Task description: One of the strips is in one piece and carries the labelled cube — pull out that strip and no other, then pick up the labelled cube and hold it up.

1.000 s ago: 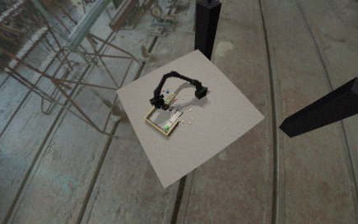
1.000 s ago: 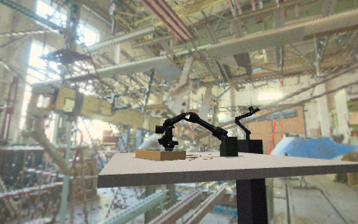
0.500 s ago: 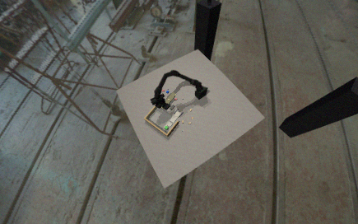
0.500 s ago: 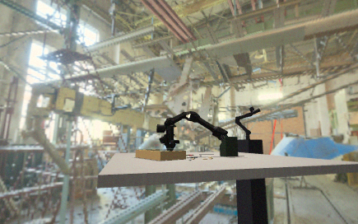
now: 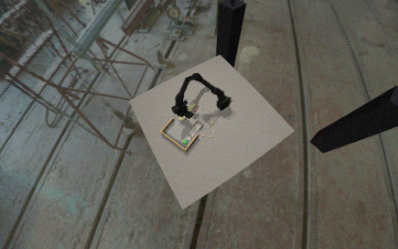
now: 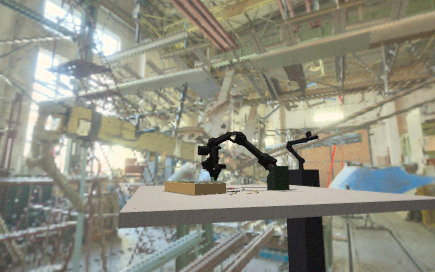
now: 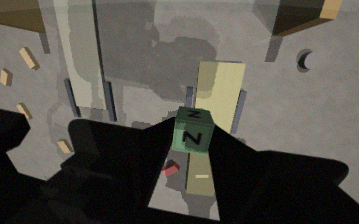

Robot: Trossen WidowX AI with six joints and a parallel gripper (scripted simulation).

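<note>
The labelled cube [image 7: 193,131], green and flat-faced with dark lettering on two visible sides, is sitting between the fingers of the tool [image 5: 185,113] [image 6: 215,177] [image 7: 192,124], which is gripping it, partly open around its width. Behind the cube, a smooth, pale-yellow slab [image 7: 221,90] is lying on the table [image 5: 239,137] [image 6: 276,204]; another yellowish piece [image 7: 200,184] is showing between the fingers. The cube is hiding whether they are joining. Dark, narrow rails [image 7: 239,112] are flanking the slab. A long, pale strip [image 7: 83,60] is lying well apart on the left of the wrist view, a second rail pair [image 7: 111,101] bordering its end. Small tan blocks [image 7: 29,58] are lying beyond it; a red piece [image 7: 170,168] is lying nearer the fingers. Wood-coloured walls [image 5: 174,145] [image 6: 195,188] [image 7: 307,24] are standing upright nearby, forming an angular enclosure.
</note>
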